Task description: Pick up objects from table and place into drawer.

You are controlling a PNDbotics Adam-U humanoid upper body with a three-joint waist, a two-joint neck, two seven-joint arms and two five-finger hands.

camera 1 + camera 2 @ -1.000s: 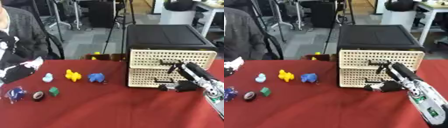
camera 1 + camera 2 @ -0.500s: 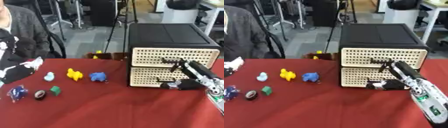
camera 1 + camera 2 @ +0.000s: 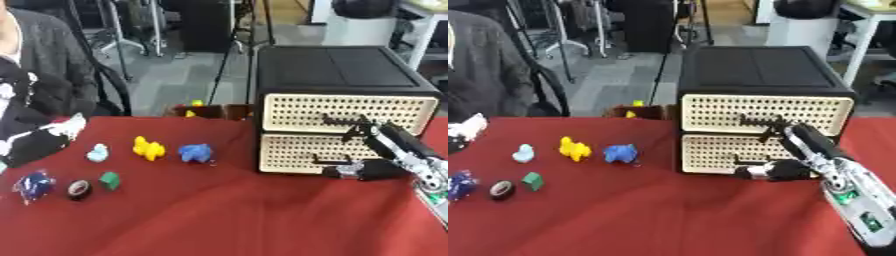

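While nothing has gone into a drawer yet, the task looks barely begun: the black two-drawer cabinet with cream perforated fronts point(image 3: 343, 107) stands on the red tablecloth point(image 3: 219, 210) at the right, and both fronts appear flush and closed. Robot's right hand point(image 3: 785, 169), black with silver joints, comes in from the lower right and sits across both drawer fronts point(image 3: 719, 151), fingers curled at the small dark handles point(image 3: 750, 159); whether they actually hook one I cannot tell, reads more like closing on it than pulling. The upper drawer handle point(image 3: 343, 121) has fingers right by it, with the forearm crossing just beside it. Left hand shows at the far left in both views. All objects to be moved lie on the cloth well apart from the cabinet, on the left half: blue toy animal point(image 3: 196, 152) nearest the cabinet, yellow toy duck-like figure point(image 3: 148, 148) just beside it, pale blue small figure point(image 3: 98, 153) further left, then nearer the front edge a small green block point(image 3: 109, 180), a dark round ring-like object point(image 3: 79, 189) and a dark blue crumpled-looking item point(image 3: 32, 183). Judgement: drawer opening is the step in hand, all six picks and placements still left, plus closing if wanted.
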